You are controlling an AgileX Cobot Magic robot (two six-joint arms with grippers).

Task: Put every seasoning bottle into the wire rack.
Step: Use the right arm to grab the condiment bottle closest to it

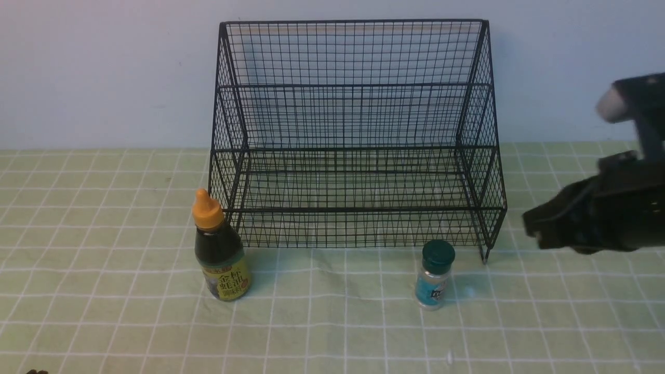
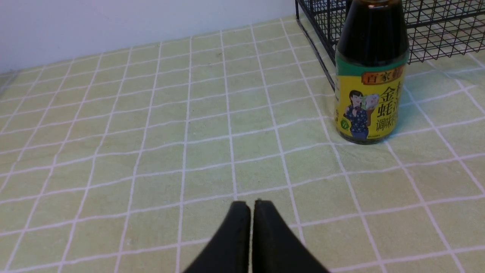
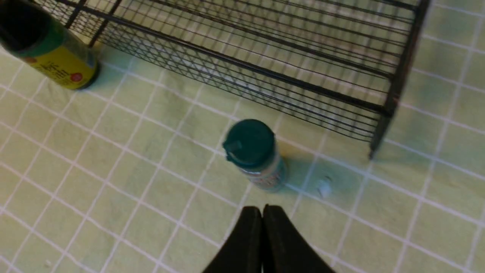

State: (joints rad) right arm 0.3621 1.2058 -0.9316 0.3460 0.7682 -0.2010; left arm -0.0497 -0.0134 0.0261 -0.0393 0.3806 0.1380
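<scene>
The black wire rack point(image 1: 358, 135) stands empty at the middle back of the table. A dark-sauce seasoning bottle point(image 1: 221, 249) with an orange cap and yellow label stands upright just off the rack's front left corner. A small clear jar point(image 1: 435, 275) with a dark green cap stands before the rack's front right corner. My right gripper point(image 1: 531, 231) hovers to the right of the rack and jar, shut and empty. From its wrist the jar point(image 3: 252, 151) lies just beyond the shut tips point(image 3: 262, 207). My left gripper point(image 2: 252, 203) is shut and empty, with the sauce bottle point(image 2: 371, 76) some way ahead of it.
A green cloth with white grid lines point(image 1: 104, 291) covers the table, and a pale wall point(image 1: 104, 72) rises behind the rack. A tiny white speck point(image 3: 324, 187) lies on the cloth beside the jar. One of the rack's short legs point(image 3: 377, 146) stands near the jar.
</scene>
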